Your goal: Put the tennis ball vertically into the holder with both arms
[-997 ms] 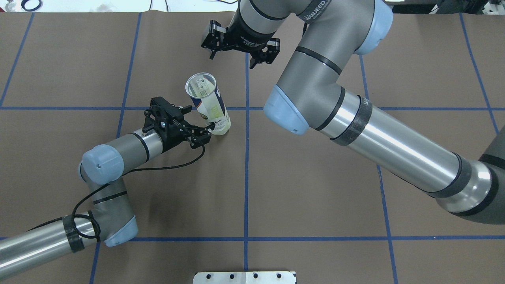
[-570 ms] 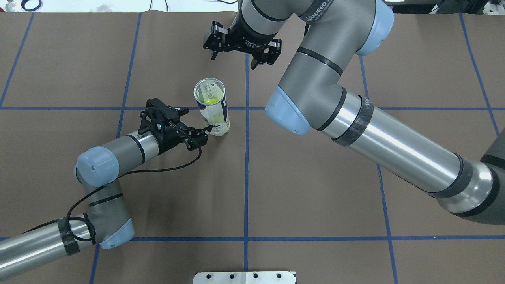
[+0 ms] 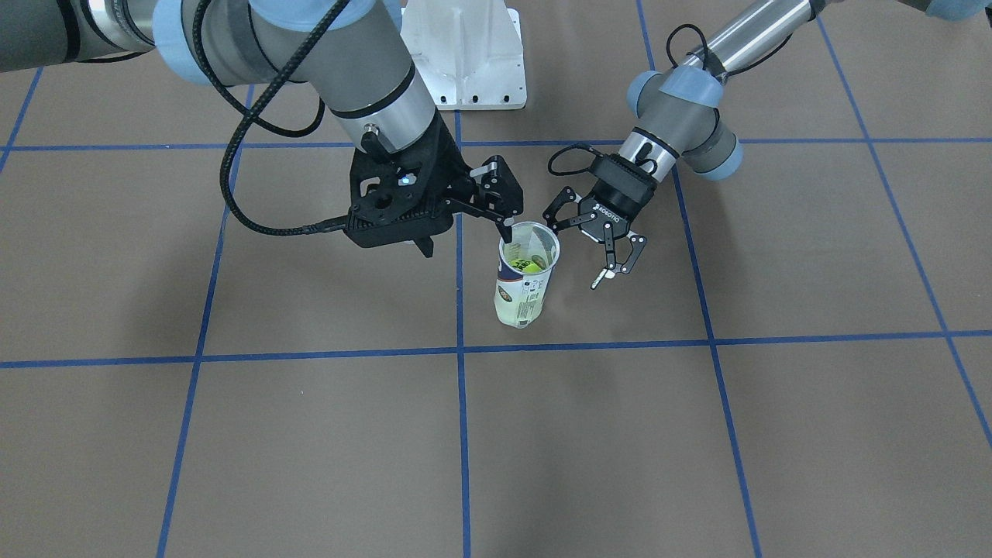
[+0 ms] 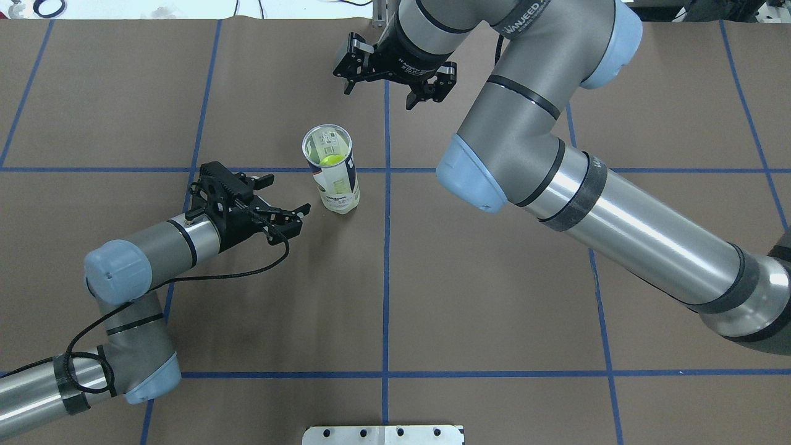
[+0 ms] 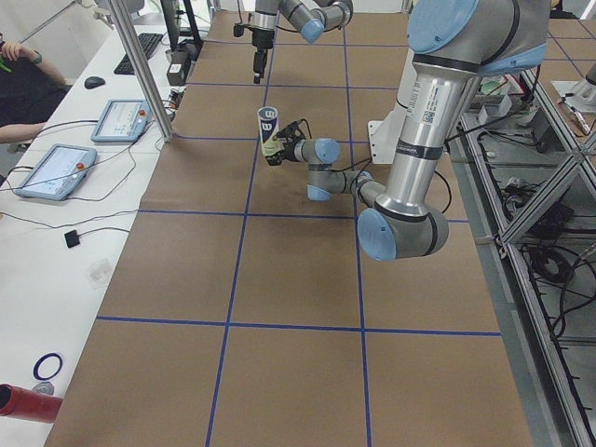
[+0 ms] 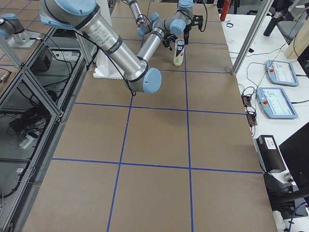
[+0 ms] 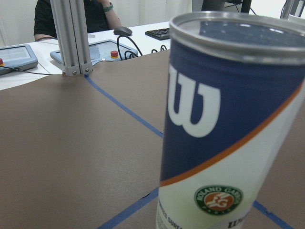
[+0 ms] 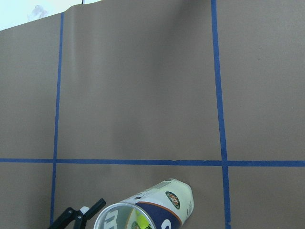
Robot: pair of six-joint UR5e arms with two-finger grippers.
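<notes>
The left gripper (image 4: pixel 288 195) is hovering low over the brown worktop (image 4: pixel 482 309). Its fingers are spreading wide and gripping nothing, near the holder (image 4: pixel 335 173) but not touching it. The holder is standing upright by a crossing of blue tape lines (image 4: pixel 386 259), its mouth facing up and a yellow-green tennis ball (image 4: pixel 330 159) sitting inside. Beyond it, the right gripper (image 4: pixel 379 99) is hanging above the worktop, its fingers likewise spread and empty, apart from the holder.
</notes>
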